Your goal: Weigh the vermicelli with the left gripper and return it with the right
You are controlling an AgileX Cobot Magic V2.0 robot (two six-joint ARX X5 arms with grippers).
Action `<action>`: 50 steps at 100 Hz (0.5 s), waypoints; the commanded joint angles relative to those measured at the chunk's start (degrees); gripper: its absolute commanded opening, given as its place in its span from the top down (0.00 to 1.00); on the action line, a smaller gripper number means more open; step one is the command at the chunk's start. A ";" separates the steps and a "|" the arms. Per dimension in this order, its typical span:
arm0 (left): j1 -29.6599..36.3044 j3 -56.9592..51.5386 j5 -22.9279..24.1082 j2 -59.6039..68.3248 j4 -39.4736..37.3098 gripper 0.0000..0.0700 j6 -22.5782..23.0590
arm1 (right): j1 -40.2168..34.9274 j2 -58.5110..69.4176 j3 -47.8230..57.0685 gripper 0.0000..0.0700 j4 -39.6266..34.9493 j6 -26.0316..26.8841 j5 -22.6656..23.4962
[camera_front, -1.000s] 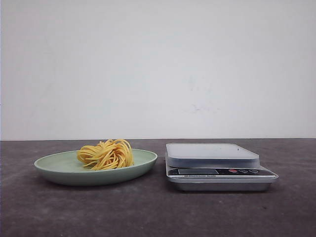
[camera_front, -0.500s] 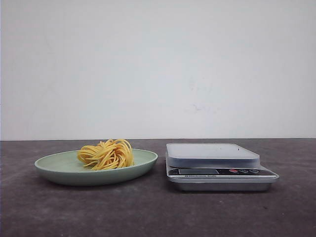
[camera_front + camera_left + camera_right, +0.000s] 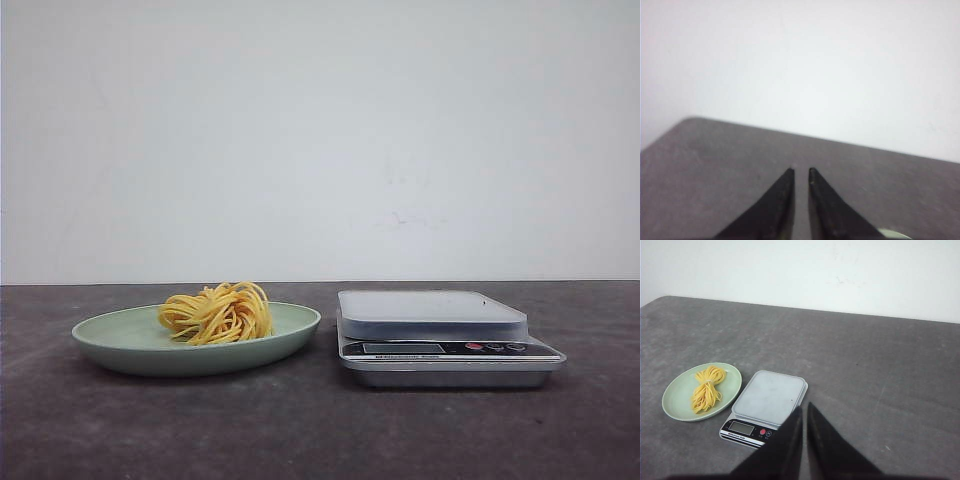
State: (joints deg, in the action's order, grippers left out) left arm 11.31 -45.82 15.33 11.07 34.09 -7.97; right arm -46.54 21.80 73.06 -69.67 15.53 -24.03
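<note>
A dark grey table fills the lower part of the front view, with a plain white wall behind it taking up the upper half. On the table, right of centre in that frame, sits a silver kitchen scale with a flat empty platform and a dark control strip along its near edge, carrying a small display and a red button. Left of centre lies a pale green plate, shallow and round, just beside the scale but not touching it. The vermicelli rests on the plate, a small knotted nest of yellow strands toward the plate's right half.

In the right wrist view the same layout shows at lower left: plate, vermicelli and scale, with the right end effector at the bottom centre, its two dark fingers nearly together and holding nothing. In the left wrist view the left end effector hovers over bare table, its fingers separated by only a narrow gap, empty; a sliver of the plate's rim appears at the bottom right.
</note>
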 commanded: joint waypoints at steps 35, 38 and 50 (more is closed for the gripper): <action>-9.42 34.58 -12.79 -10.88 -21.77 0.98 2.71 | -0.52 0.09 0.66 0.99 0.59 0.94 0.00; -9.44 35.89 -12.90 -10.88 -22.84 0.98 2.54 | -0.52 0.09 0.66 0.99 0.59 0.94 0.00; -9.46 39.32 -12.87 -10.88 -26.51 0.98 2.58 | -0.52 0.09 0.66 0.99 0.59 0.94 -0.02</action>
State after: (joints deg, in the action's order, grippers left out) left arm 2.00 -6.85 2.68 0.36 9.98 -5.34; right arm -46.54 21.80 73.03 -69.67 15.53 -24.03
